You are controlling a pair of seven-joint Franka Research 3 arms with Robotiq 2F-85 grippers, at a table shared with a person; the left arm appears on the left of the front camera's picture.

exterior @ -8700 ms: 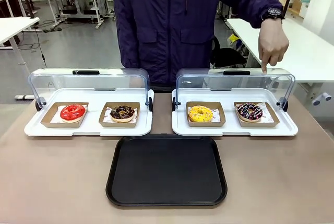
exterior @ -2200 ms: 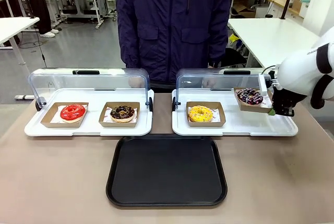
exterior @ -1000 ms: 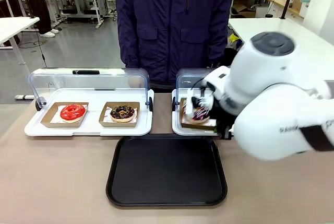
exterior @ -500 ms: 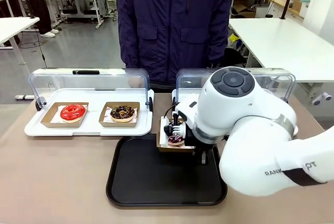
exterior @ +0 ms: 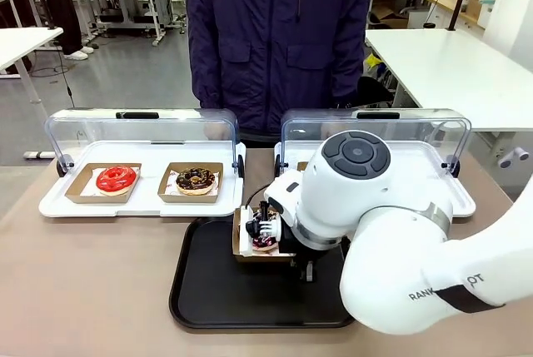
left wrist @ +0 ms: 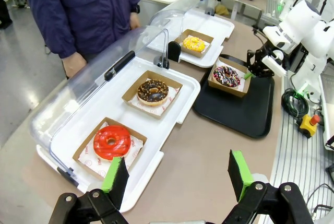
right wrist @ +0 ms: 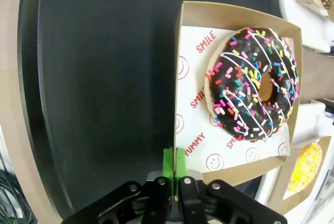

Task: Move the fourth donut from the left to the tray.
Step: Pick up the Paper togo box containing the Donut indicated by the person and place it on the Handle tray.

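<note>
Over the tray [exterior: 200,290], near its far-left part, my right gripper [right wrist: 174,167] holds the dish [right wrist: 188,96] by one rim — pads pinched flat together on the cardboard edge, no gap between them. The donut [right wrist: 254,91] sits inside the dish, dark glaze with white streaks and coloured sprinkles, on printed paper. From the left wrist view the dish [left wrist: 227,77] hangs at the tray's [left wrist: 245,114] far edge; whether it touches the black surface or floats just above, I cannot tell.

What changed: a couple of seconds ago I had the dish lifted at the right end of the right-hand white tray [exterior: 454,199]. One second ago it was crossing in front of the yellow donut [left wrist: 194,44]; half a second ago it was at the tray's far rim. Now it is further left and lower, well inside the rim — so the carry looks nearly done, and my guess is only setting down and letting go remain.

My left gripper [left wrist: 177,177] is parked on the table's left side, jaws wide apart, nothing between the green pads [left wrist: 116,179]. Red donut [left wrist: 111,141] and crumb donut [left wrist: 152,91] sit untouched in their dishes under the left lid. Person [exterior: 275,32] stands at the far side.

Risk, as I judge it: one-edge grip, the dish could tip on release if not flat first.
</note>
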